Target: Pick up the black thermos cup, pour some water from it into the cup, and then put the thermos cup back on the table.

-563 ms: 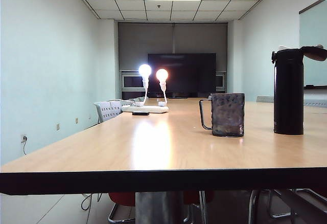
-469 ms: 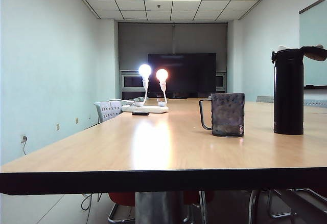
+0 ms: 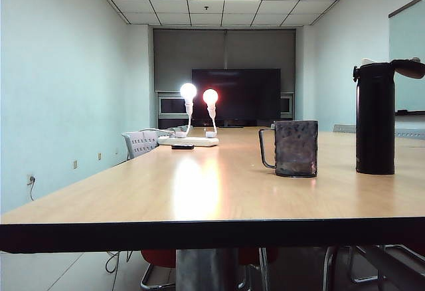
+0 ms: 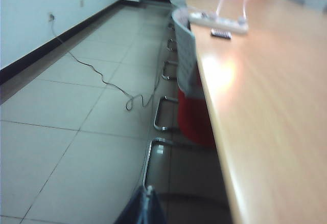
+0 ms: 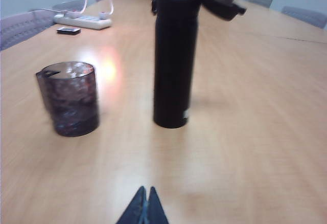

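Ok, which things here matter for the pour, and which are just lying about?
For the job: black thermos cup, lid flipped open; cup beside it; table; right gripper, fingers shut.
Lying about: power strip with two lit bulbs, small dark object, chairs, screen.

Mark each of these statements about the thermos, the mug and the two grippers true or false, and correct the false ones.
1. The black thermos cup stands upright on the table. True.
2. Its flip-top lid is closed. False: it is open, sticking out sideways.
3. The right gripper grips the thermos. False: it is shut on nothing, short of the thermos.
4. The cup stands apart from the thermos. True.
5. The left gripper hangs over the floor beside the table. True.
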